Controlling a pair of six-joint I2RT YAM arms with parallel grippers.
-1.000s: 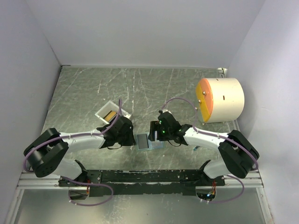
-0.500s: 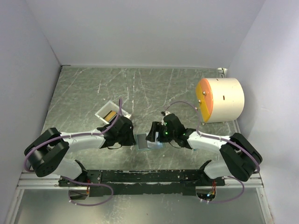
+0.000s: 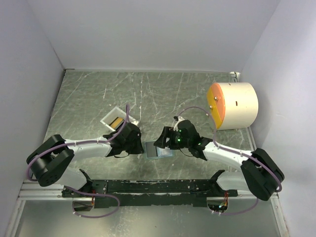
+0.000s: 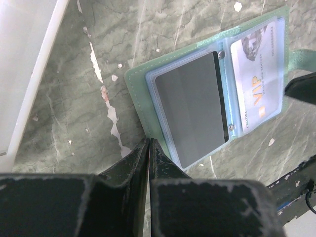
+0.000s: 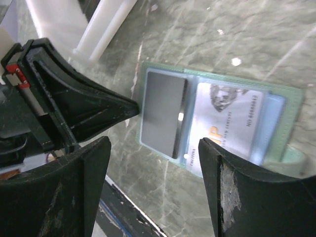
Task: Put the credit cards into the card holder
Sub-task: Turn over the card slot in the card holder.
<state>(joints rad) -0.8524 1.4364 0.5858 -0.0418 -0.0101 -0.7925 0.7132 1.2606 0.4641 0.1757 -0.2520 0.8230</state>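
The card holder (image 4: 136, 89) lies open on the table, sage-green outside and light blue inside. A dark grey credit card (image 4: 192, 106) sits in one pocket and a white VIP card (image 4: 256, 81) in the other. My left gripper (image 4: 148, 143) is shut, its tips resting on the holder's near edge. My right gripper (image 5: 154, 143) hangs open above the holder (image 5: 292, 103), over the dark card (image 5: 163, 111), with nothing between its fingers. From above, the holder (image 3: 158, 151) lies between the left gripper (image 3: 142, 146) and the right gripper (image 3: 162, 139). A yellow-orange credit card (image 3: 117, 122) lies in the tray.
A shallow white tray (image 3: 109, 117) stands behind the left arm, its wall (image 4: 24, 64) close beside the left gripper. A large white cylinder with an orange face (image 3: 232, 105) lies at the back right. The black base rail (image 3: 158, 186) runs along the near edge.
The right arm has risen and stretched out, its open gripper shifting slightly left over the holder. The left arm has stayed put.
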